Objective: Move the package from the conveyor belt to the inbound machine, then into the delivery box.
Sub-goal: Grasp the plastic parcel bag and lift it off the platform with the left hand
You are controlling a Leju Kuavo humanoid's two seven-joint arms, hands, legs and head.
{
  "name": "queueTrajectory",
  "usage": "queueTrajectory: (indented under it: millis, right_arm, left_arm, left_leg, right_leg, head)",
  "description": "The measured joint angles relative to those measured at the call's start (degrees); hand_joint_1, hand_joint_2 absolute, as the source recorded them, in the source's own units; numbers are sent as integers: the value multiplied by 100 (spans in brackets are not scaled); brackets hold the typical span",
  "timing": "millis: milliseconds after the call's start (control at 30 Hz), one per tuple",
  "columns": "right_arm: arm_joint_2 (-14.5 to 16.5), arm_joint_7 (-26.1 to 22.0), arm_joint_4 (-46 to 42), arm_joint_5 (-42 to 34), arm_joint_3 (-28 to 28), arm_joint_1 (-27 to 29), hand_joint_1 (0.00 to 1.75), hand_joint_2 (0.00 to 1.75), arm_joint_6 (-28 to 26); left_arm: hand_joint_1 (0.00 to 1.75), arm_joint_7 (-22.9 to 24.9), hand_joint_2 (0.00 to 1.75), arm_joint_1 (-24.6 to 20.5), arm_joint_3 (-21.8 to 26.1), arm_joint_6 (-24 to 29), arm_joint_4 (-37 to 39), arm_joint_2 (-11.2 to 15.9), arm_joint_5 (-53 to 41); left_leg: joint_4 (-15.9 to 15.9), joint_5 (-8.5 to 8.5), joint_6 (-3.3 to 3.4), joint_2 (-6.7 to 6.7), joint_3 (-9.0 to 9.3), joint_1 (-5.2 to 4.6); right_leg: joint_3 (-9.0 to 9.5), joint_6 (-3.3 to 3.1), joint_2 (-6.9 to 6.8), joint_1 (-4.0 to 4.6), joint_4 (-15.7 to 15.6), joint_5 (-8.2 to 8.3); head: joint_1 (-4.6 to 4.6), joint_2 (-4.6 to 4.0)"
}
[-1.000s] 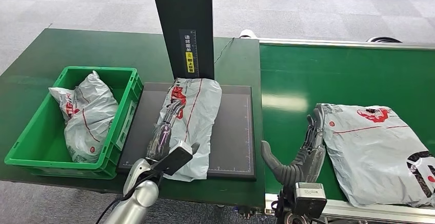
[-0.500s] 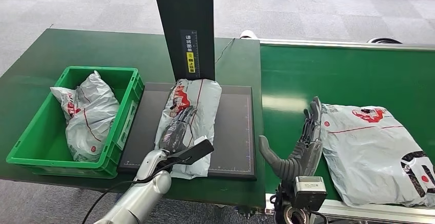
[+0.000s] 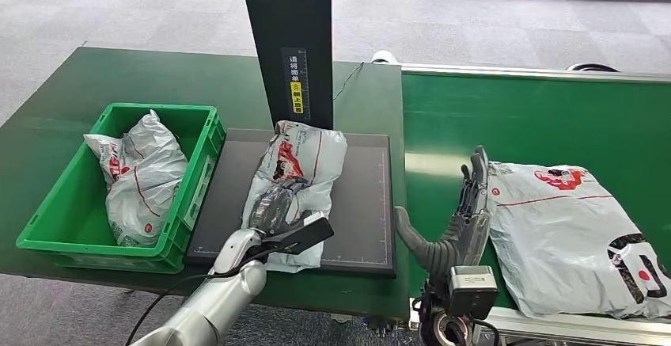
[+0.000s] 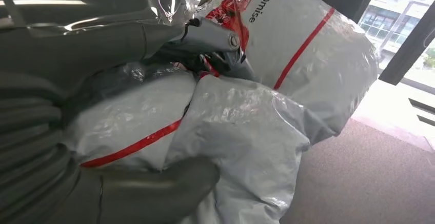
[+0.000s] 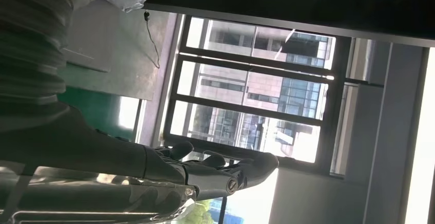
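A grey plastic package with red print lies on the dark plate of the inbound machine. My left hand grips its middle; in the left wrist view the fingers lie over the crumpled package and the thumb presses from the other side. A second grey package lies flat on the green conveyor belt. My right hand stands open at that package's left edge, fingers stretched out.
A green delivery box sits left of the plate with one grey package inside. The machine's black column rises behind the plate. A green table carries box and plate.
My left hand has come down onto the package on the plate and closed around it. The right hand has stayed by the conveyor package. The view has shifted slightly.
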Motion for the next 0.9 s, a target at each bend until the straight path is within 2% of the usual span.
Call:
queueTrajectory:
  millis: [200,400,567,667,767,900]
  right_arm:
    - [1,0,66,0,0,1,0,175,-2]
    - [9,0,90,15,-2,29,0,175,-65]
    - [25,0,91,28,-18,81,0,175,-107]
    - [25,0,95,23,-27,103,0,175,-136]
    - [25,0,97,18,-41,138,0,175,-175]
    - [25,0,97,15,-70,201,0,175,-192]
  left_arm:
    - [175,-292,175,163,46,169,-226,-8,187]
    - [175,-1242,175,651,221,618,-968,-100,1065]
    - [175,-2109,175,1029,356,764,-1952,-151,2381]
    - [175,-2454,175,1229,408,874,-2629,-138,3013]
    - [175,-2697,175,1407,461,982,-3323,-94,3491]
    - [175,-2798,175,1556,548,1104,-4232,15,3941]
  left_leg:
    - [1,-1,0,-4,-17,0]
    - [2,0,0,-3,-61,0]
    - [3,1,0,0,-81,0]
    - [3,0,0,-1,-89,0]
    - [3,0,0,0,-92,1]
    - [3,1,0,0,-94,1]
  right_leg:
    - [-19,0,0,0,1,0]
    - [-65,0,0,0,1,1]
    - [-86,0,0,0,2,1]
    - [-93,0,0,0,2,1]
    - [-96,0,0,0,2,1]
    - [-98,0,0,1,2,1]
  head:
    - [1,0]
    - [1,0]
    - [-1,0]
    - [-1,0]
    - [0,0]
    - [0,0]
